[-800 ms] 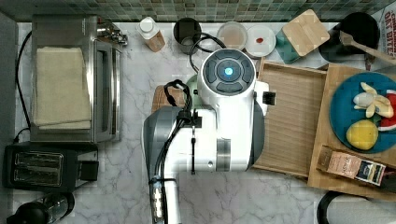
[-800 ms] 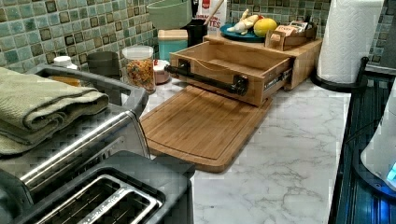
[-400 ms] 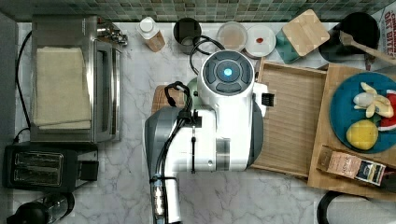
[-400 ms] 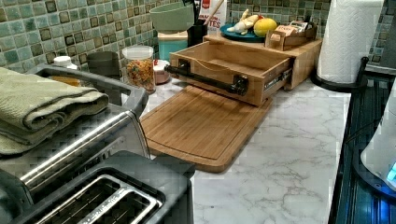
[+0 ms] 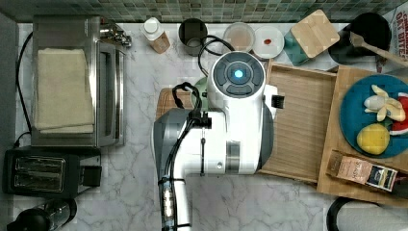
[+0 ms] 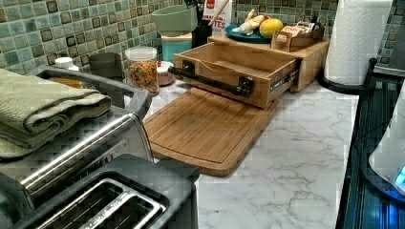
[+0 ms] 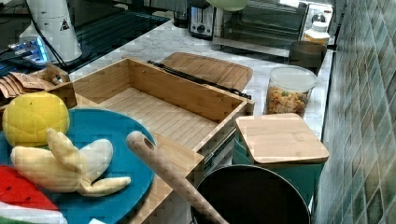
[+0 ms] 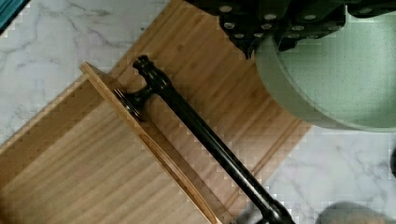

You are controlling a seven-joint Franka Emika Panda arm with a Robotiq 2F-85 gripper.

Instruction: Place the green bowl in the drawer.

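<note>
The pale green bowl (image 8: pixel 336 79) hangs in the air with my gripper (image 8: pixel 271 37) shut on its rim. It sits over the cutting board (image 8: pixel 224 88), just short of the drawer's black bar handle (image 8: pixel 205 140). In the top view a sliver of the bowl (image 5: pixel 202 91) peeks out at the arm's left. The left view has the bowl (image 6: pixel 174 19) high above the counter, and its underside (image 7: pixel 227 3) shows in the right view. The light-wood drawer (image 5: pixel 300 120) (image 6: pixel 229 62) (image 7: pixel 159 112) stands open with nothing inside.
A wooden tray with a blue fruit plate (image 5: pixel 373 115) borders the drawer on the top view's right. A teal lidded box (image 5: pixel 308 38), jars and a dark cup (image 5: pixel 192 33) line the back wall. A toaster oven (image 5: pixel 77 82) and toaster (image 5: pixel 48 173) stand at the top view's left.
The arm has barely moved, with the bowl still in its grip. Nothing else has moved.
</note>
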